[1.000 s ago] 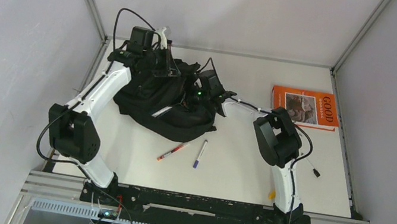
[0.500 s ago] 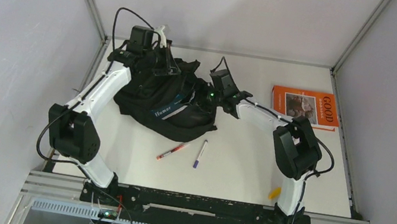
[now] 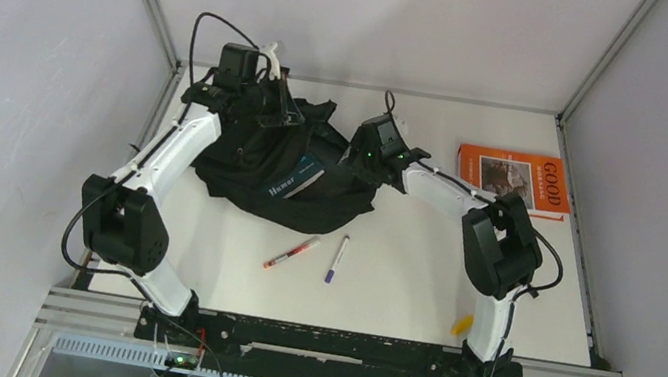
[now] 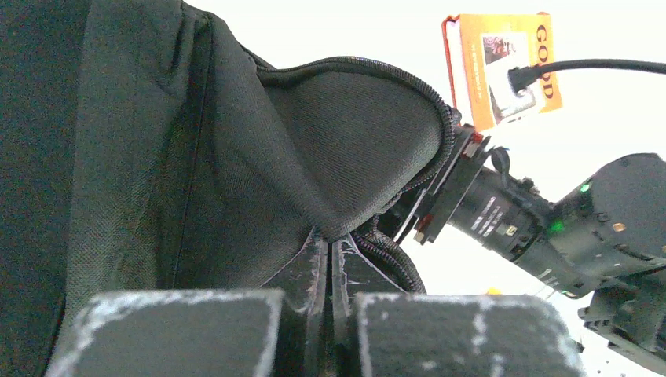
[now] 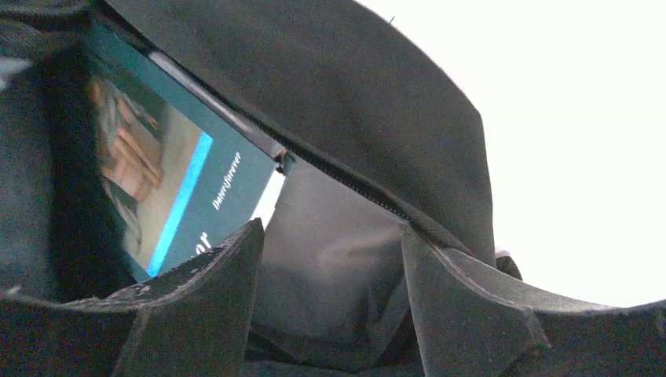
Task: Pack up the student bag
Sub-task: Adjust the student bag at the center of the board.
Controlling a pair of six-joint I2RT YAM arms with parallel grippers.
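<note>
Bag first: one student bag (image 3: 250, 150) slumped at the far left of the table (image 3: 419, 263), one teal book (image 3: 296, 178) showing in its mouth. Left gripper (image 4: 330, 245) is clamped on the bag's zip edge, while right gripper (image 5: 331, 229) stands wide at the opening, holding nothing. Further out lie one orange book (image 3: 512, 179) and two pens, a red pen (image 3: 290, 253) and a blue pen (image 3: 336, 258).

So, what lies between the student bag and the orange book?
The right claw and its white forearm, reaching toward the student bag; seen in the top view.
</note>
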